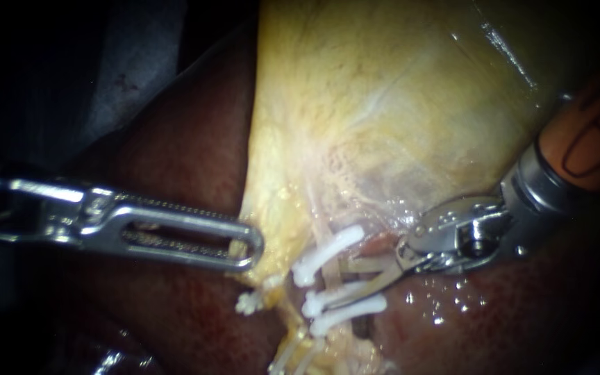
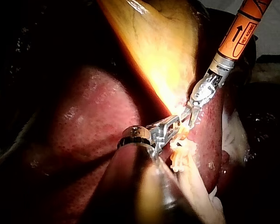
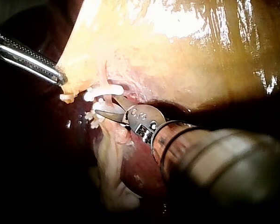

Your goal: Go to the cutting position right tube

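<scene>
Three clips [image 1: 329, 251] on right tube [image 1: 328, 276] | right instrument [image 1: 360, 276] pincer open just beside

The pale yellow gallbladder [image 1: 383, 104] lies stretched over the dark red, wet-glinting liver [image 1: 536, 326].

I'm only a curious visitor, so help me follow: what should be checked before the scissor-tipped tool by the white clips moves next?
1. Blades of the right instrument open: ok.
2. Blades sit between upper white plastic clip and two lower clips: not yet.
3. Pale tube fully between blades: cannot tell.
4. The left instrument holds yellow gallbladder edge: ok.
5. Blades clear of dark red liver: cannot tell.
</scene>
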Robot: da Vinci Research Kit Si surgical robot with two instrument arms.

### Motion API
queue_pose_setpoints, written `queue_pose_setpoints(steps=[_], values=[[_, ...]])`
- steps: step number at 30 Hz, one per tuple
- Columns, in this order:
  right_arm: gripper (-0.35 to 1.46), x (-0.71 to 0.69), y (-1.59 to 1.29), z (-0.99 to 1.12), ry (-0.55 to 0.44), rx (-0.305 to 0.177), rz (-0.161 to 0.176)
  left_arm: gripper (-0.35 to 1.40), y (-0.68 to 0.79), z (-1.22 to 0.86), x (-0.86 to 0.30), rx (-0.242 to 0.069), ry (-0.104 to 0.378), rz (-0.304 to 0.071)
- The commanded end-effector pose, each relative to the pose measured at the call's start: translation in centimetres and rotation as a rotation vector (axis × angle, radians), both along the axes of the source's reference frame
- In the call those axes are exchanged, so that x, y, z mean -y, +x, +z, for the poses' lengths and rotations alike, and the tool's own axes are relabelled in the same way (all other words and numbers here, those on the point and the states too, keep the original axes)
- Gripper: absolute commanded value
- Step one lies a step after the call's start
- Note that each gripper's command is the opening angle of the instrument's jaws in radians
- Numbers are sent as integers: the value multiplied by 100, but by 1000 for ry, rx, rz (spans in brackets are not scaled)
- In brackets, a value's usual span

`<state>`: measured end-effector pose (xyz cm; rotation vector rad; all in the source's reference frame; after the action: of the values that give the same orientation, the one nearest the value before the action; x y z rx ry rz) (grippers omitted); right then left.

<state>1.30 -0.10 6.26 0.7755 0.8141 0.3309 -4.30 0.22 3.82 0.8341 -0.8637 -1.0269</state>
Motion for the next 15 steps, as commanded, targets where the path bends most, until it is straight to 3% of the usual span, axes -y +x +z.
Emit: queue_pose_setpoints(steps=[1,15], values=[[37,-1,1,1,0,0,0,-35,0,0,0,0,0,0],[19,-2,16,7,-2,3,6,-35,0,0,0,0,0,0]])
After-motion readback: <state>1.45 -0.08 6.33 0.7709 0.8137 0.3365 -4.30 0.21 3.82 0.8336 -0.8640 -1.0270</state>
